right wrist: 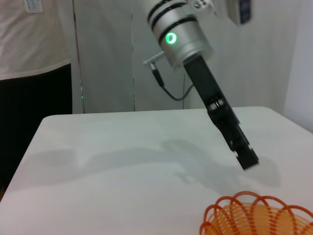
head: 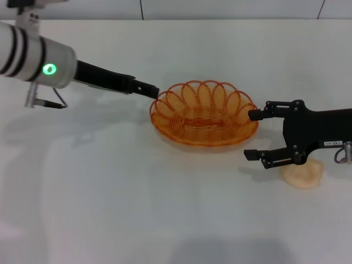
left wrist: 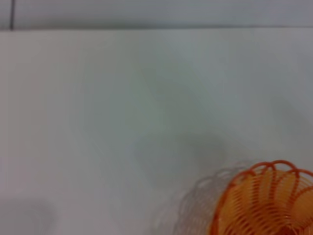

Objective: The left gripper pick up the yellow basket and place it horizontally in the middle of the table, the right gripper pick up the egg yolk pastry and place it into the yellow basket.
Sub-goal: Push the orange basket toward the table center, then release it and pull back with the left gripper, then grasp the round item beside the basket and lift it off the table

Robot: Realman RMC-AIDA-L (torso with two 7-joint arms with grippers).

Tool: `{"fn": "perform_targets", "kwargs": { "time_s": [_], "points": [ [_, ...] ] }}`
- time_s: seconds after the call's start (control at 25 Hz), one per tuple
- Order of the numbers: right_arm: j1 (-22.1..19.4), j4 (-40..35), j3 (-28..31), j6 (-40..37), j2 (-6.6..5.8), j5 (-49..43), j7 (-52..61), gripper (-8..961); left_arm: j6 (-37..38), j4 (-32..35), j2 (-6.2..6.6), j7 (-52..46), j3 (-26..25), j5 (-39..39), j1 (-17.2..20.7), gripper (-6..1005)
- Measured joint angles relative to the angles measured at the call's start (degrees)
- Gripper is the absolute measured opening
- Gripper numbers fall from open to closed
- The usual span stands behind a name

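basket: we see the oval translucent orange-amber wire basket with looped scalloped rim (head: 204, 114) flat on the large plain white tabletop (head: 137, 198), about mid-table; its rim also shows in the left wrist view (left wrist: 264, 200) and right wrist view (right wrist: 254, 218).
basket contents: we see nothing in it, only wire floor.
pastry: the small round pale cream-yellow domed bun (head: 302, 175) sits on the tabletop outside the basket, to the robot's right of it and nearer the robot, partly under the right claw.
right gripper: the black two-fingered claw with the small white label (head: 253, 135) is spread wide, holding nothing; far fingertip (head: 254, 114) at or just beside the basket's right rim, we cannot tell if touching; near fingertip (head: 251, 154) over bare table; claw body above the bun.
left gripper: the black claw on the black arm with white cylinder and green light (head: 149, 90) has its tip at the basket's left rim; it is released, and we cannot tell if it touches the rim. Right wrist view shows it (right wrist: 247, 159) just above the rim.
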Motion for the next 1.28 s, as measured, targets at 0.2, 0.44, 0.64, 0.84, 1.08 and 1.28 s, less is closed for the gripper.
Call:
{"fn": "perform_targets", "kwargs": {
  "time_s": [0.2,0.44,0.64,0.84,1.08,1.28],
  "points": [
    [-0.21,-0.11,0.07,0.25,0.01,-0.18,2.18,831,-0.38,6.02,-0.01,15.35,-0.50,-9.33,8.14,872],
    [-0.82,-1.13,0.06,1.21,-0.11,-0.34,5.53,831,0.75,6.48,0.42,34.97,-1.82,-22.06,15.52,871],
    [-1.38,-2.17,0.06,1.46,-0.24,-0.44,7.37,831,6.48,1.81,1.81,47.66,-5.81,-27.73,17.85,871],
    [-1.78,-2.99,0.07,1.49,-0.38,-0.45,8.60,830,17.34,-10.07,6.52,59.73,-11.44,-27.65,15.69,870],
    [-2.72,-4.77,0.18,1.28,-0.71,-1.33,9.79,829,23.16,-14.35,9.61,65.70,-11.52,-25.15,15.41,869],
    [-2.73,-7.86,-0.06,0.31,-0.75,-7.13,13.61,829,24.26,-13.82,9.54,66.38,-11.61,-22.54,15.06,869]
  ]
}}
